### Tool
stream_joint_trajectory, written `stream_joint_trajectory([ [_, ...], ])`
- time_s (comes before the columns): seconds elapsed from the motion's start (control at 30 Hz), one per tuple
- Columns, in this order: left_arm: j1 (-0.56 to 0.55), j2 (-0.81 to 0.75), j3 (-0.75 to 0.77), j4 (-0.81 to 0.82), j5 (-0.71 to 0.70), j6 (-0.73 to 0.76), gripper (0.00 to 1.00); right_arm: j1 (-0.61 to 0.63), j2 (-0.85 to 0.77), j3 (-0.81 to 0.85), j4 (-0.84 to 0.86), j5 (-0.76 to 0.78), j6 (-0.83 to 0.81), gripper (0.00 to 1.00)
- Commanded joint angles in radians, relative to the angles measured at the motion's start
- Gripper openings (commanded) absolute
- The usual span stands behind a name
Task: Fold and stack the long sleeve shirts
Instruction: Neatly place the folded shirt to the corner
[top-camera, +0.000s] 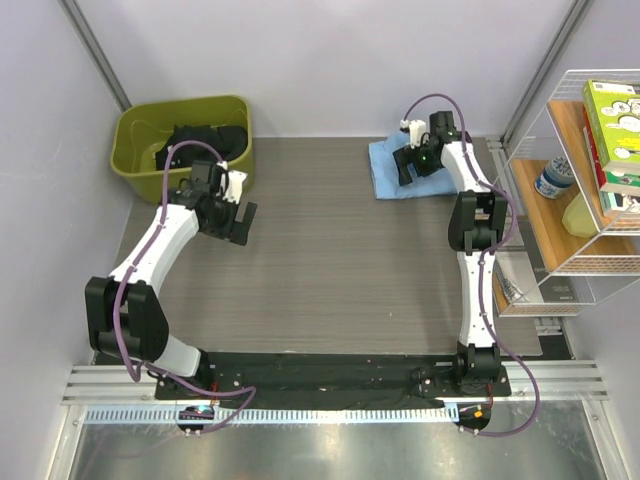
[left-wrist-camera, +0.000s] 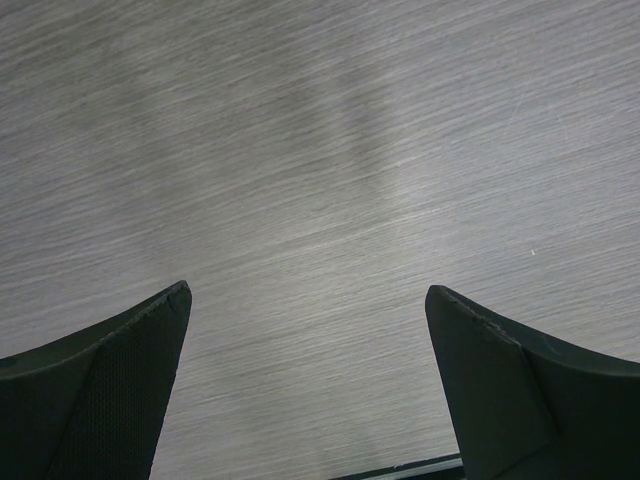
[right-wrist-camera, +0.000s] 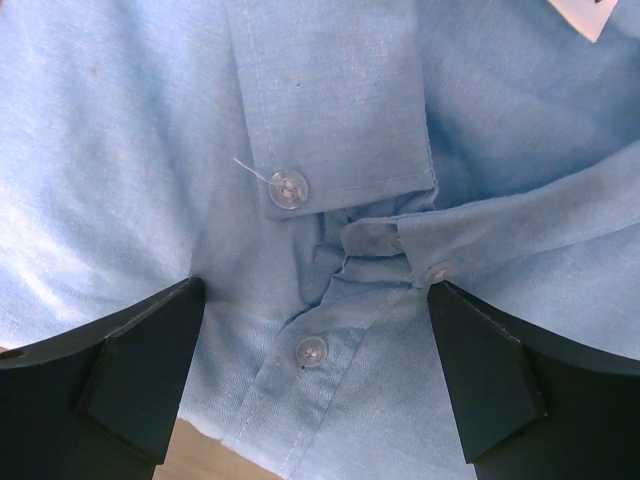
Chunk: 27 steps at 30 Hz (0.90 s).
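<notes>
A light blue shirt (top-camera: 388, 170) lies folded at the far right of the table. My right gripper (top-camera: 408, 165) hovers just over it, open and empty. In the right wrist view the shirt (right-wrist-camera: 330, 130) fills the frame, with its button placket, a cuff and white buttons between my open fingers (right-wrist-camera: 140, 370); the right gripper (right-wrist-camera: 315, 375) holds nothing. My left gripper (top-camera: 238, 220) is open and empty over bare table near the green bin. In the left wrist view the left gripper (left-wrist-camera: 305, 385) has only grey table between its fingers.
A green bin (top-camera: 135, 130) with dark clothes (top-camera: 205, 140) in it stands at the far left. A wire shelf (top-camera: 590, 170) with boxes and a jar stands at the right edge of the grey table (top-camera: 330, 270).
</notes>
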Motion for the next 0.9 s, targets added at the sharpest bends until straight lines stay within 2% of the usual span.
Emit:
stream_joint_trajectory([
  [0.0,0.009,-0.024,-0.020,-0.025,-0.022,0.018,1.00,0.028,0.087,0.054,0.133,0.130,0.124,1.00],
  [0.13,0.010,-0.026,-0.016,-0.043,-0.031,0.040,1.00,0.051,0.087,0.057,0.201,0.155,0.172,1.00],
  [0.4,0.010,-0.040,0.009,-0.065,-0.033,0.048,1.00,0.043,0.039,0.022,0.259,0.182,0.127,1.00],
  [0.53,0.010,-0.054,0.015,-0.063,-0.021,0.048,1.00,0.034,-0.045,-0.015,0.271,0.111,0.142,1.00],
  [0.7,0.010,-0.057,0.068,-0.061,0.079,0.037,1.00,0.034,-0.178,0.023,0.285,0.020,0.169,1.00],
  [0.87,0.010,0.001,0.238,-0.071,0.186,0.003,1.00,0.034,-0.312,0.017,0.291,0.015,0.161,1.00],
])
